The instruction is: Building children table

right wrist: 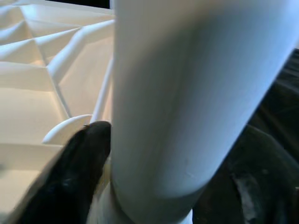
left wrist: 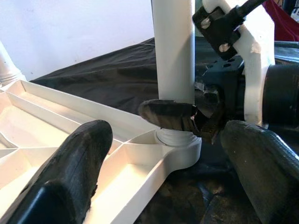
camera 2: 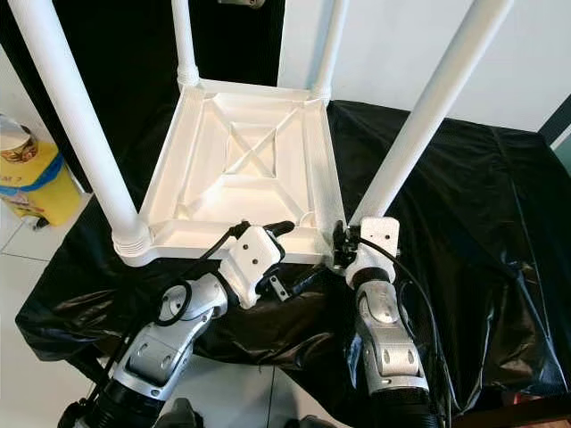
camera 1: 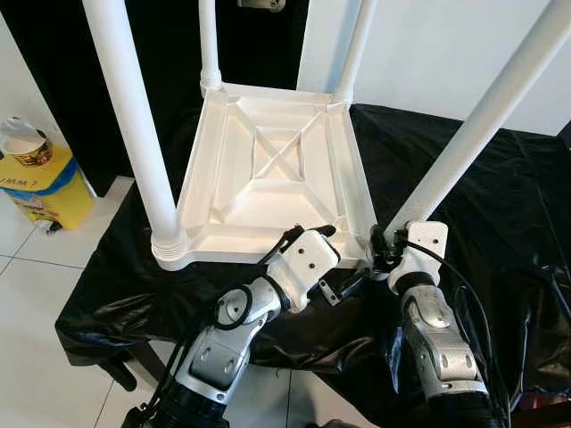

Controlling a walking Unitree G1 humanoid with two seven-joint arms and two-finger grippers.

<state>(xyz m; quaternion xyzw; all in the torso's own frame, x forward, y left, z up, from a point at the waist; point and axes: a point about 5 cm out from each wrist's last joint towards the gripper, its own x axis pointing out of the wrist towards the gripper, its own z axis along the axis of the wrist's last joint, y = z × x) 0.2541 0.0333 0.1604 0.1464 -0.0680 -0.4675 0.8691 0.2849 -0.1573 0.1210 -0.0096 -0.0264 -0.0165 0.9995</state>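
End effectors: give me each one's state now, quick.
Left end effector: open, over the tabletop's near edge, holding nothing.
Right end effector: shut on the near right leg at its base.

The upturned plastic tabletop (camera 1: 272, 169) is plain white with a moulded crossed-rib pattern on its underside, and the four round plastic legs (camera 1: 134, 116) standing up from its corners are the same white. It lies on a glossy black plastic sheet (camera 1: 500, 205) draped over the support, beside pale grey-white floor tiles (camera 1: 27, 294), a white wall (camera 1: 437, 53) and a yellow bag with a blue band and dark lettering (camera 1: 45, 183). The robot's silver arms end in white wrist housings, the left gripper (camera 1: 308, 234) and right gripper (camera 1: 379, 245) having black fingers (left wrist: 74, 172).
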